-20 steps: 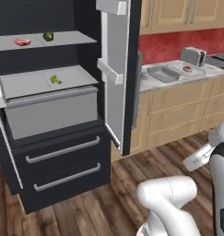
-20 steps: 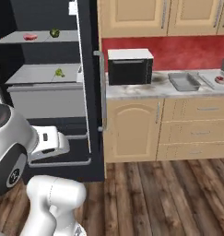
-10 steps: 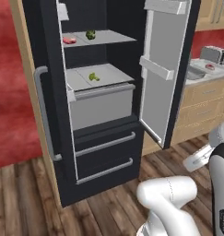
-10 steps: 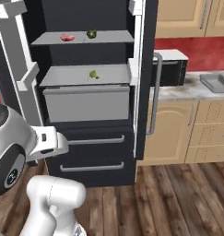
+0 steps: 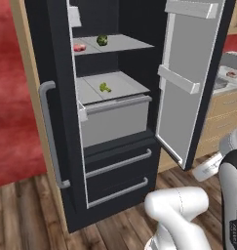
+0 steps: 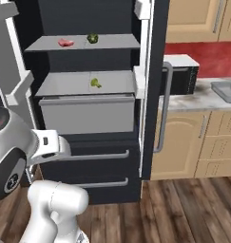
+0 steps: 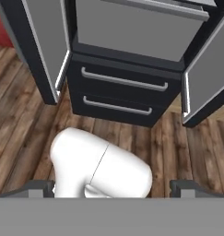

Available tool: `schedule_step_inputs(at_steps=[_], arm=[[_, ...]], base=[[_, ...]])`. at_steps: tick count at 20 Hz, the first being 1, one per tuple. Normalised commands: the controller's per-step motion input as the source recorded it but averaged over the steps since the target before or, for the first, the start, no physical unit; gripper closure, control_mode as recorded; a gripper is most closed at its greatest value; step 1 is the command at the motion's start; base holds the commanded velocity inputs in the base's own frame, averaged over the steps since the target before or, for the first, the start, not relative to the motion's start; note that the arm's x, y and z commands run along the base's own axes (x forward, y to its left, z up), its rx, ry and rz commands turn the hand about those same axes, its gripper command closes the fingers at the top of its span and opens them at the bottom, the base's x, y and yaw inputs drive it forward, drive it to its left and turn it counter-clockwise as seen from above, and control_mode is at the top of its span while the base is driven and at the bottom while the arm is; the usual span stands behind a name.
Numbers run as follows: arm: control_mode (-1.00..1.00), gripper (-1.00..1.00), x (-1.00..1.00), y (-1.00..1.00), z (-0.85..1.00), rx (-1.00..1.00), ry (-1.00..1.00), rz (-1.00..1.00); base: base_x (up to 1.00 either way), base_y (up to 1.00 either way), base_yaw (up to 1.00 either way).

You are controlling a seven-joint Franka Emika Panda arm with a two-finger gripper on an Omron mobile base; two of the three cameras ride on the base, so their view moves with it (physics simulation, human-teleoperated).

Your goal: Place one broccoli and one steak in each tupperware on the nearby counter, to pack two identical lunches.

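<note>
- Fridge (image 5: 115, 161): tall, dark body, both upper doors swung open; dark interior; two dark drawers with silver bar handles at its base (the hand view looks down on these drawers and the wood floor before them).
- Right fridge door (image 5: 188, 93): hangs open at the fridge's right side in the left base view, pale grey inner face with two door racks.
- Left fridge door (image 5: 49, 122): open at the fridge's left side, long grey handle on its outer face.
- Counter (image 6: 207, 99): white marble-look top over light wooden cabinets, to the right of the fridge; a grey tray-like shape, possibly one tupperware (image 6: 225, 90), lies on it at the frame edge (too cropped to tell).
- Microwave (image 6: 181, 73): dark box with pale top, on the counter just beside the fridge.
- Crisper bin (image 6: 88, 114): large grey box inside the fridge, above the dark drawers, its flat lid serving as the lower shelf.
- Upper shelf (image 6: 112, 42): grey, inside the fridge above the bin.
- Gripper (image 7: 112, 186): the two dark finger tips stand far apart at the bottom corners of the hand view, jaws fully spread, nothing between them; well below and short of the fridge shelves.
- Steak (image 6: 65, 42): small red-pink piece on the upper shelf, left part.
- Broccoli (image 6: 92, 38): dark green, on the upper shelf just right of the steak, apart from it.
- Second broccoli (image 6: 95, 83): small, lighter green, on the bin lid inside the fridge.
</note>
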Motion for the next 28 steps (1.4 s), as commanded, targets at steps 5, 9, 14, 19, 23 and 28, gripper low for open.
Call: schedule_step_inputs(at_steps=[5,9,14,19,23,28], arm=[[1.0,-1.0,0.0,0.0,0.0,0.0,0.0,0.0],[1.0,-1.0,0.0,0.0,0.0,0.0,0.0,0.0],[1.0,-1.0,0.0,0.0,0.0,0.0,0.0,0.0],[1.0,-1.0,0.0,0.0,0.0,0.0,0.0,0.0],[1.0,-1.0,0.0,0.0,0.0,0.0,0.0,0.0],[1.0,-1.0,0.0,0.0,0.0,0.0,0.0,0.0]], base=[[0.2,-0.03,0.13],[0.2,-0.03,0.23],[0.38,-0.15,0.26],[0.46,-0.25,0.21],[0.24,-0.45,0.16],[0.17,-0.47,0.1]])
